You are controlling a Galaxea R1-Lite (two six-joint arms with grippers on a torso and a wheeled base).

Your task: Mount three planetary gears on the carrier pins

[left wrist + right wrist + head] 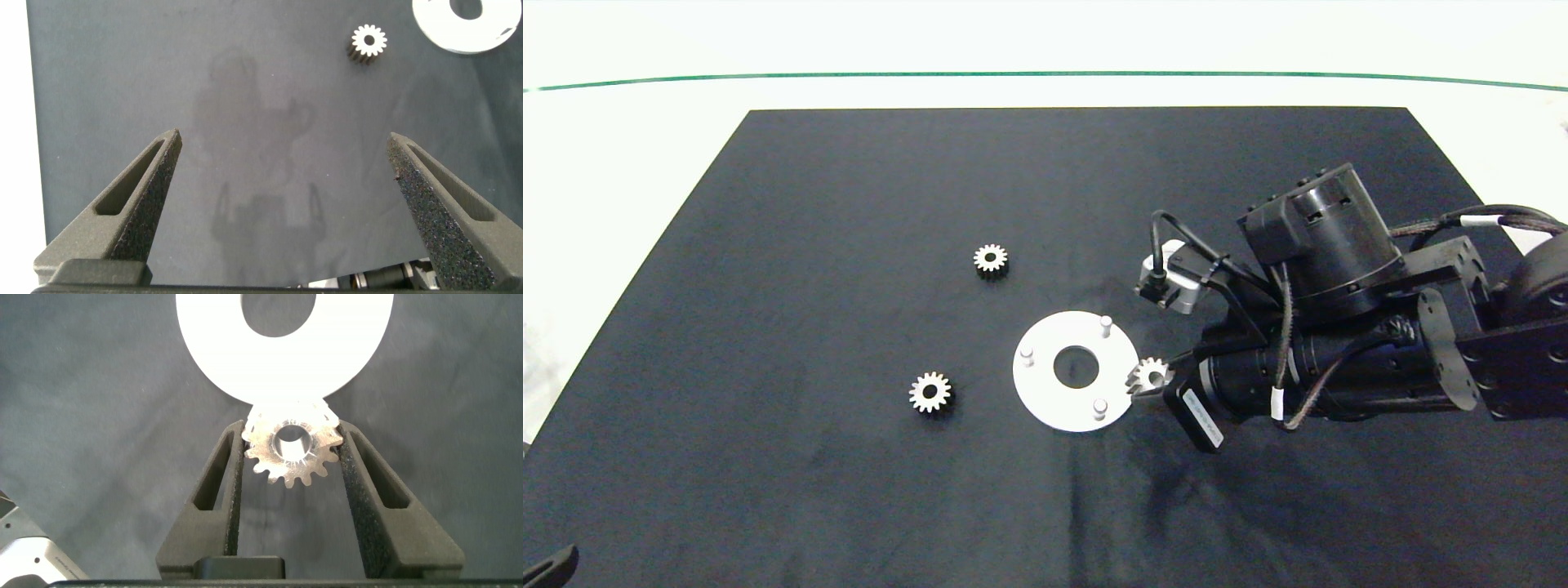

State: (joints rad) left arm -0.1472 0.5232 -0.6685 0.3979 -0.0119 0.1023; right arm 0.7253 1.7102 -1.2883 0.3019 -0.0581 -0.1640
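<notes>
A flat white disc [1045, 400] lies on the black mat with three carrier pins standing bare: one far [1106, 324], one left [1027, 356], one near [1100, 406]. My right gripper [1148, 378] is shut on one planetary gear [1150, 374], held at the disc's right rim between the far and near pins. In the right wrist view that gear [290, 453] sits between the fingers [230, 469], overlapping the disc's edge [204, 343]. Two more gears lie loose on the mat: one beyond the disc [991, 260], one to its left [929, 392]. My left gripper [283, 139] is open over bare mat.
The black mat [809, 245] covers most of a white table with a green line along the far side. My left gripper's tip [547, 567] shows only at the near left corner. Its wrist view catches the left loose gear [369, 39] and part of the disc [441, 28].
</notes>
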